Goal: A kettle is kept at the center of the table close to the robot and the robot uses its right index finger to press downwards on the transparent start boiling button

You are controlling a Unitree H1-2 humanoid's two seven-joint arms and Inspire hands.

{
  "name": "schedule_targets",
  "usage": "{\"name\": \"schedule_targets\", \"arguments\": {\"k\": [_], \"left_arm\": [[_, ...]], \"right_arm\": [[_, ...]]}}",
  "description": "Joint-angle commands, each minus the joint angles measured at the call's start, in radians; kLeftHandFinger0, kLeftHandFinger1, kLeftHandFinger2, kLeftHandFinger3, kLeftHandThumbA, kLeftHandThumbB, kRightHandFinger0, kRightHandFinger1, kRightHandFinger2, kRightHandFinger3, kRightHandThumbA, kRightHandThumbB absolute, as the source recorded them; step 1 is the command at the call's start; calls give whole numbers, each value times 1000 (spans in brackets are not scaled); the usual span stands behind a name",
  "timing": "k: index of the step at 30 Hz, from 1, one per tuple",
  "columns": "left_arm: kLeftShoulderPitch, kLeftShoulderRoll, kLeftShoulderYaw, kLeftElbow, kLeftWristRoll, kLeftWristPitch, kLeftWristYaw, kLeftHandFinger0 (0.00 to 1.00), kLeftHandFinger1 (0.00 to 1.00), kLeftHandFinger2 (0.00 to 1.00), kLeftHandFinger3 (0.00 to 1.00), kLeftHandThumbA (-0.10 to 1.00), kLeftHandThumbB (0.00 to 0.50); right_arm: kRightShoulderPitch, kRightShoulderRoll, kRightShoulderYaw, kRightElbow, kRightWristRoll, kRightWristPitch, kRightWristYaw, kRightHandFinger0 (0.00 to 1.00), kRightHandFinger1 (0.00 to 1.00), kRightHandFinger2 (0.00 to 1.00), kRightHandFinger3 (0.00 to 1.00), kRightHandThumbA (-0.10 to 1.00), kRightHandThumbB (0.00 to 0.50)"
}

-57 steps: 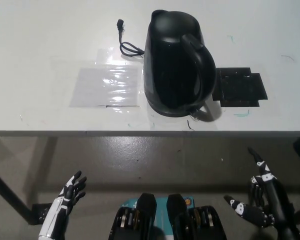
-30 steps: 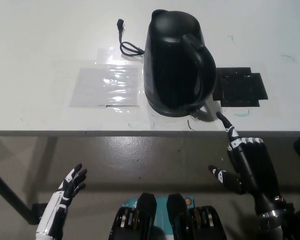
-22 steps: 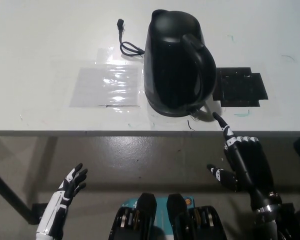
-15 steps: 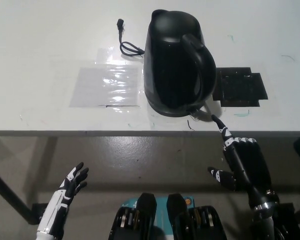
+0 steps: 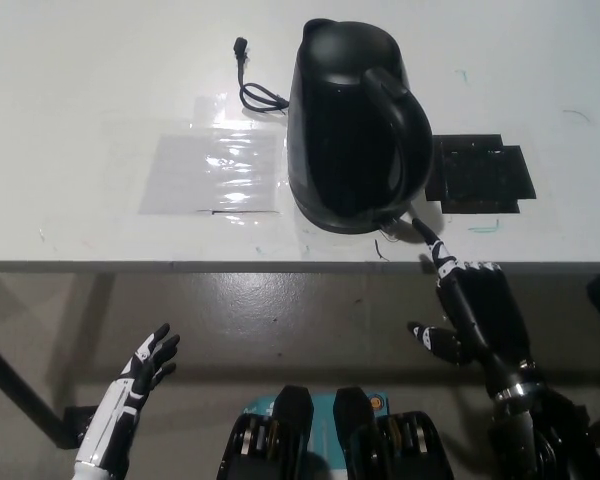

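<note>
A black electric kettle (image 5: 352, 125) stands on the white table (image 5: 80, 100), near its front edge, handle turned to the right. At the foot of the handle a small clear switch (image 5: 390, 220) glints. My black right hand (image 5: 472, 308) reaches up from below the table edge, one finger stretched out and the others curled. That fingertip (image 5: 420, 227) lies just right of the switch, by the kettle's base; I cannot tell if it touches. My white left hand (image 5: 145, 368) rests low at the left, below the table, fingers spread and empty.
A black power cord (image 5: 252, 88) with its plug lies behind the kettle on the left. A clear plastic sheet (image 5: 215, 170) is flat on the table left of the kettle. A flat black mat (image 5: 478, 175) lies to the kettle's right. The table's front edge (image 5: 180, 266) runs across the picture.
My right hand rose from low at the right, kept all but one finger curled, and moved up and left until the fingertip reached the kettle's base. The left hand barely moved.
</note>
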Motion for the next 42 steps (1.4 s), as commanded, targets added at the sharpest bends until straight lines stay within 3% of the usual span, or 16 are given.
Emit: {"name": "schedule_targets", "arguments": {"k": [1, 11, 12, 32, 40, 42], "left_arm": [[-17, 18, 0, -26, 6, -43, -11, 1000, 1000, 1000, 1000, 1000, 338], [-21, 14, 4, -36, 6, -22, -6, 1000, 1000, 1000, 1000, 1000, 368], [-21, 15, 1, -34, -4, -31, -14, 1000, 1000, 1000, 1000, 1000, 350], [-36, 16, 6, -37, -16, -28, -20, 1000, 1000, 1000, 1000, 1000, 346], [-36, 17, 8, -34, -3, -34, -15, 1000, 1000, 1000, 1000, 1000, 323], [-43, 18, 8, -35, -19, -27, -24, 1000, 1000, 1000, 1000, 1000, 320]], "right_arm": [[-50, 0, 11, -8, -1, 10, -16, 0, 0, 0, 1000, 959, 213], [-74, 2, 32, 15, 0, 25, -10, 0, 0, 0, 1000, 964, 217], [-76, 1, 34, 17, -2, 29, -7, 0, 0, 0, 1000, 965, 218], [-130, -11, 54, 127, 8, 31, -29, 0, 0, 0, 1000, 964, 212], [-148, -17, 56, 135, 5, 33, -30, 0, 0, 0, 1000, 956, 202], [-154, -18, 56, 136, 6, 31, -33, 0, 0, 0, 1000, 995, 208]]}}
